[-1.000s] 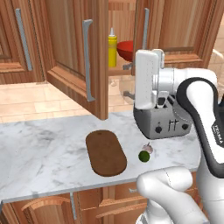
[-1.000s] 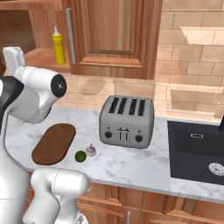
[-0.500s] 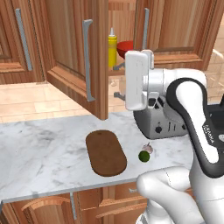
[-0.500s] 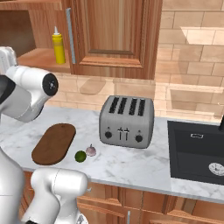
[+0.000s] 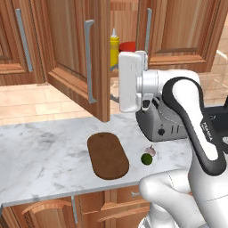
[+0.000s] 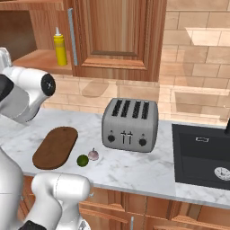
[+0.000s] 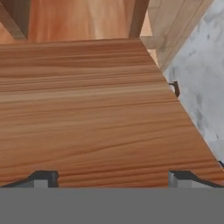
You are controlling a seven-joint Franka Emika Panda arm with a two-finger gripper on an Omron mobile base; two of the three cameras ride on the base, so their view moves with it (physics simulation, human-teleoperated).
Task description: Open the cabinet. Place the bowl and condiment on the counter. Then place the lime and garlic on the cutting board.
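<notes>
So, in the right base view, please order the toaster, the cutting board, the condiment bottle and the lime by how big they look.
1. toaster
2. cutting board
3. condiment bottle, though it stands farther from the camera
4. lime

Bright, even, soft-shadowed, slightly blurry render

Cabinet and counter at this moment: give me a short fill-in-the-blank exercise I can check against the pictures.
1. The yellow condiment bottle stands on a shelf inside the ____.
2. The lime and garlic lie on the counter between the cutting board and the ____.
3. The cutting board has ____ on it.
4. The cabinet's left door is ____.

Missing words: cabinet; toaster; nothing; open
</notes>
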